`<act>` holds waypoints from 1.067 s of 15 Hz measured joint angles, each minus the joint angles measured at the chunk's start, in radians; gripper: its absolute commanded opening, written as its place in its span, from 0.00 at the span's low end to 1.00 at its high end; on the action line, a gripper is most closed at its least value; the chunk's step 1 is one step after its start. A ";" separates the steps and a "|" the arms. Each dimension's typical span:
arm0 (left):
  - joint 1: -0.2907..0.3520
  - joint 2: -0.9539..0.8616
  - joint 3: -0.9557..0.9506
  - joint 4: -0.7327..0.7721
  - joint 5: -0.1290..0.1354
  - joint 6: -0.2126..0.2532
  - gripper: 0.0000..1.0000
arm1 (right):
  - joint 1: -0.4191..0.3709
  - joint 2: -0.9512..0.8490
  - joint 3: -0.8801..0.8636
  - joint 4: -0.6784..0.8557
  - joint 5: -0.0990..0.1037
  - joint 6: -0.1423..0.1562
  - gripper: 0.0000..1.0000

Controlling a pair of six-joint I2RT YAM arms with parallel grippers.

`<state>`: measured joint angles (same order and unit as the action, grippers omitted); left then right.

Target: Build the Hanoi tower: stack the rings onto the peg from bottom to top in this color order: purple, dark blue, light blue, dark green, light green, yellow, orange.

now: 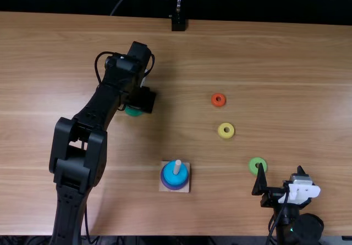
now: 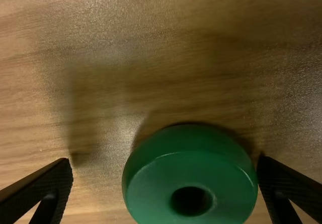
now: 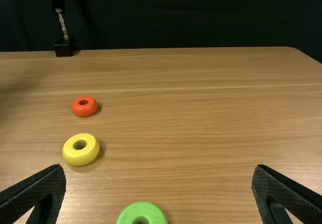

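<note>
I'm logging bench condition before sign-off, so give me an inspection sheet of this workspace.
Surface: light brown wooden table
Job's things: light blue ring topmost on peg, purple ring lower down; orange ring, yellow ring, light green ring, dark green ring off the peg
Clutter: nothing seen
Grippers: left gripper open at dark green ring; right gripper open near light green ring
Cables: black cable loops beside left arm
Surroundings: dark backdrop; black stand at far edge
</note>
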<state>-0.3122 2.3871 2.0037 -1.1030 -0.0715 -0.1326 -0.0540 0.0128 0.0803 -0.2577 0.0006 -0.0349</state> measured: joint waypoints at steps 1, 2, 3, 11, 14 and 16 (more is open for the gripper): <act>0.000 0.000 0.000 0.010 0.000 0.001 0.55 | 0.000 0.000 0.000 0.000 0.000 0.000 1.00; 0.000 0.000 0.000 0.021 0.000 0.001 0.40 | 0.000 0.000 0.000 0.000 0.000 0.000 1.00; 0.000 0.000 0.000 0.034 0.000 0.001 0.24 | 0.000 0.000 0.000 0.000 0.000 0.000 1.00; 0.000 0.000 0.000 0.056 -0.001 0.001 0.95 | 0.000 0.000 0.000 0.000 0.000 0.000 1.00; 0.000 0.000 -0.006 0.038 0.000 0.002 1.00 | 0.000 0.000 0.000 0.000 0.000 0.000 1.00; 0.000 0.000 -0.008 0.017 0.010 0.001 1.00 | 0.000 0.000 0.000 0.001 0.000 0.000 1.00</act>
<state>-0.3122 2.3871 1.9961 -1.0859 -0.0620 -0.1314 -0.0540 0.0128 0.0803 -0.2569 0.0010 -0.0349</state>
